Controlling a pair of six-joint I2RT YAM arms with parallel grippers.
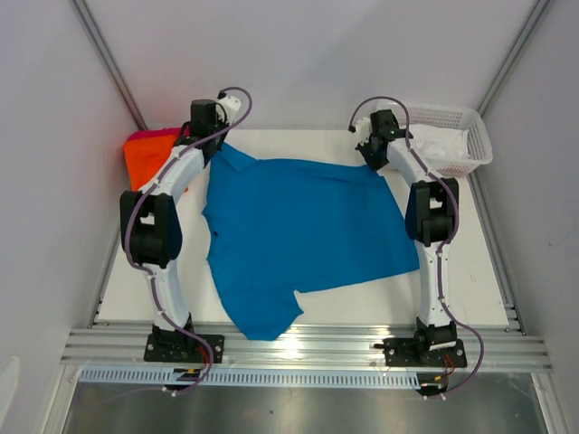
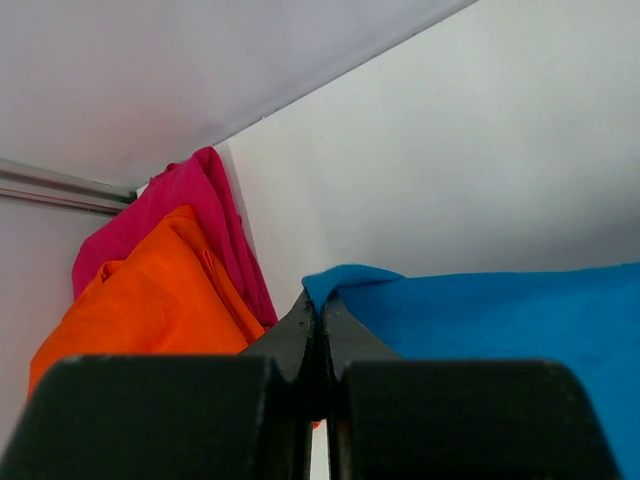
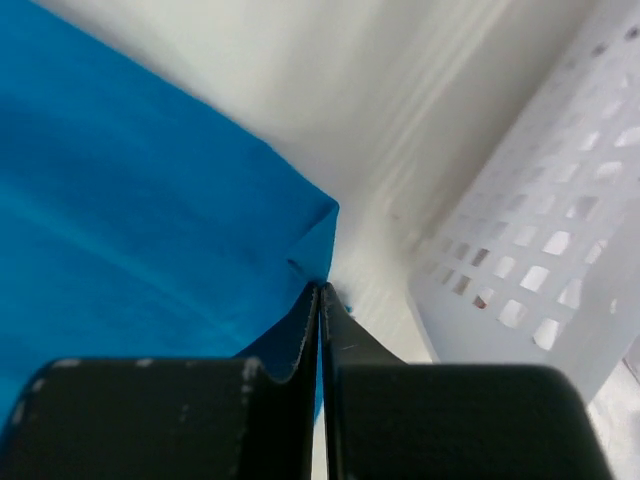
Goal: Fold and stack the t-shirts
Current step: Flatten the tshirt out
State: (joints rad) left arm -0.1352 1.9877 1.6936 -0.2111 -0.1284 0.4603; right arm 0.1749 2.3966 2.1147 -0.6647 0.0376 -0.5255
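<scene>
The bright blue t-shirt (image 1: 298,231) lies spread on the white table, one sleeve hanging at the near edge. My left gripper (image 1: 220,140) is shut on its far left corner, seen pinched between the jaws in the left wrist view (image 2: 322,300). My right gripper (image 1: 373,154) is shut on its far right corner, which shows in the right wrist view (image 3: 322,290). The orange t-shirt (image 1: 145,163) and the pinkish-red t-shirt (image 1: 156,134) lie piled at the far left corner; they also show in the left wrist view, orange (image 2: 150,300) and pinkish-red (image 2: 215,215).
A white plastic lattice basket (image 1: 470,145) with white cloth in it stands at the far right corner, close to my right gripper; its wall fills the right of the right wrist view (image 3: 540,250). Grey walls enclose the table on three sides.
</scene>
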